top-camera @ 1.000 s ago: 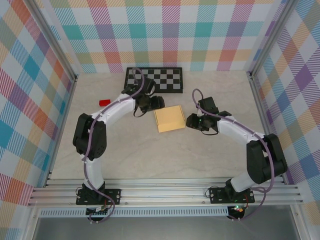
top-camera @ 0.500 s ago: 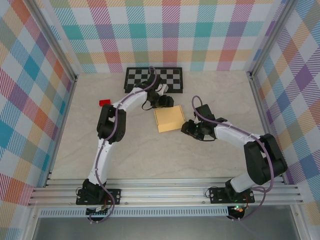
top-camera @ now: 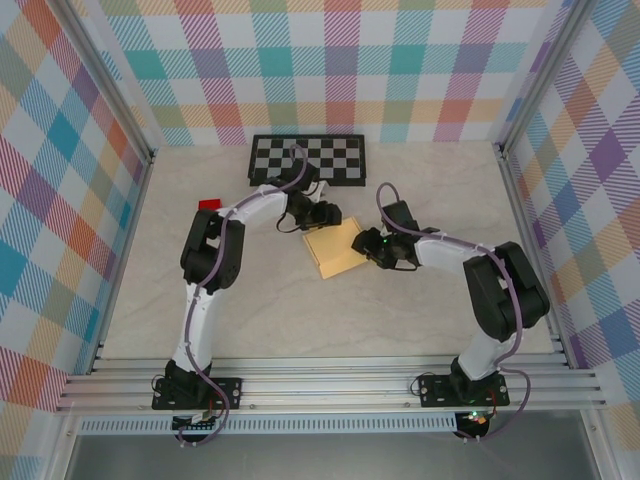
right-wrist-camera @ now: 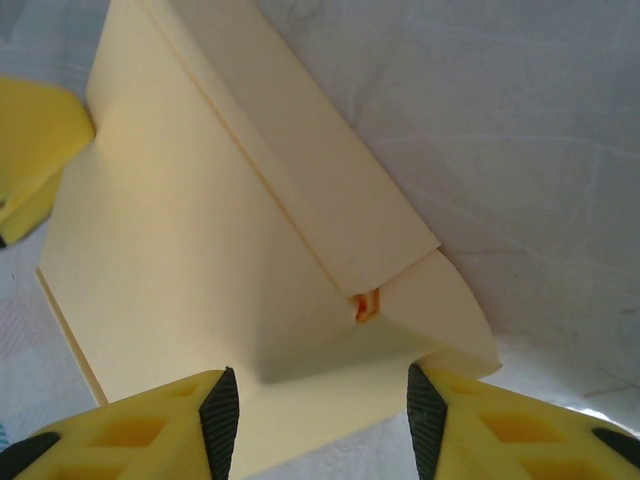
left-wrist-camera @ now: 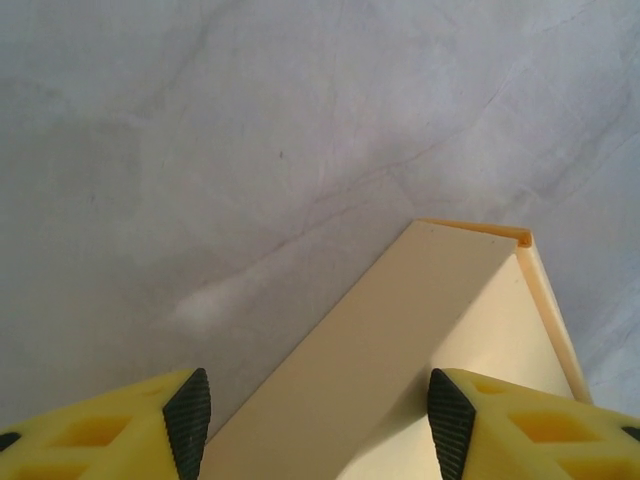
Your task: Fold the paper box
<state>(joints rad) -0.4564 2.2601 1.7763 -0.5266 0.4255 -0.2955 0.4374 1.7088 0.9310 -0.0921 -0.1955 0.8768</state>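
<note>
The paper box (top-camera: 335, 250) lies flat, one edge between the parted jaws of the left gripper (left-wrist-camera: 318, 425) and its loose tabbed corner between the parted jaws of the right gripper (right-wrist-camera: 322, 420); best, I judge, the left braces while the right pushes that tab squarely in.

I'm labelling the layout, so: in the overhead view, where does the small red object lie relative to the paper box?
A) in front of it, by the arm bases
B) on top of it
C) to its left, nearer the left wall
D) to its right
C: the red object sits well off to the left of the paper box, slightly farther back and apart from it.
</note>
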